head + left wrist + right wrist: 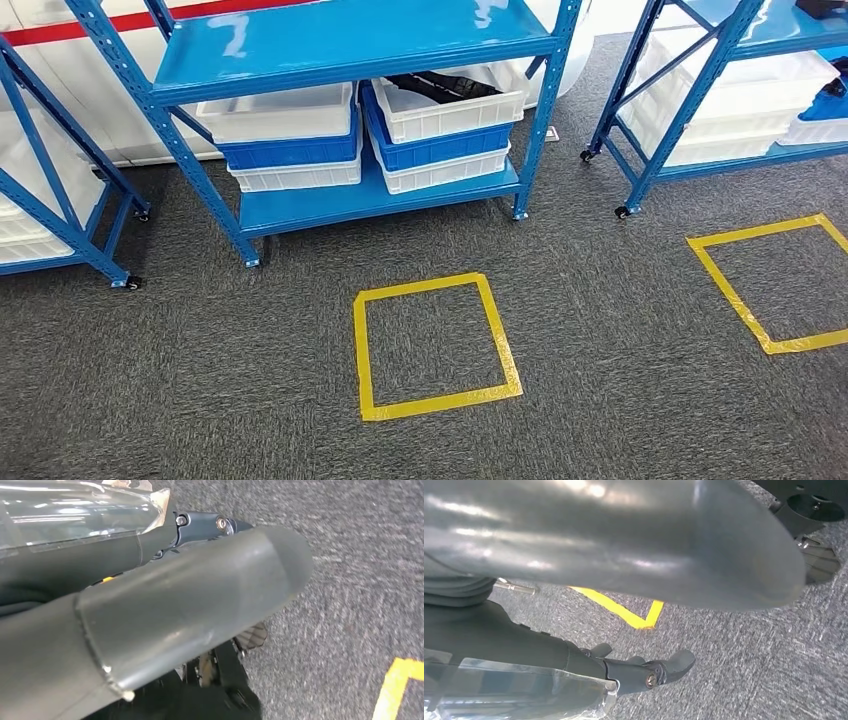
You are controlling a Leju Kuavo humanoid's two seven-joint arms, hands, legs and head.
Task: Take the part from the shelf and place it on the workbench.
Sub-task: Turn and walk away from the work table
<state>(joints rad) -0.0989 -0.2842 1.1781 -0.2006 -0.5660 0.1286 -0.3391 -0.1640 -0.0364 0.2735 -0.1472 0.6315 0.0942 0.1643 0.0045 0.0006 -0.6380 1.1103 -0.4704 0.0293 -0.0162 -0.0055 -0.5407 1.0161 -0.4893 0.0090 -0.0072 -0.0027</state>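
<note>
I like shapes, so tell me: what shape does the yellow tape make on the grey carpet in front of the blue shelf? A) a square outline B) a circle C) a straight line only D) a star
A: in the head view the yellow tape runs round four sides as a closed square outline on the grey carpet floor, just in front of the blue metal shelf.

No readable text, labels, brands or numbers in my feeds. Checked shelf (340,45), stacked bins (290,140), carpet: nothing legible. Only floor signs: yellow tape square (435,345) at lower centre of head view, second tape square (775,285) at right edge. Red stripe (130,20) on wall, upper left, carries no lettering.
</note>
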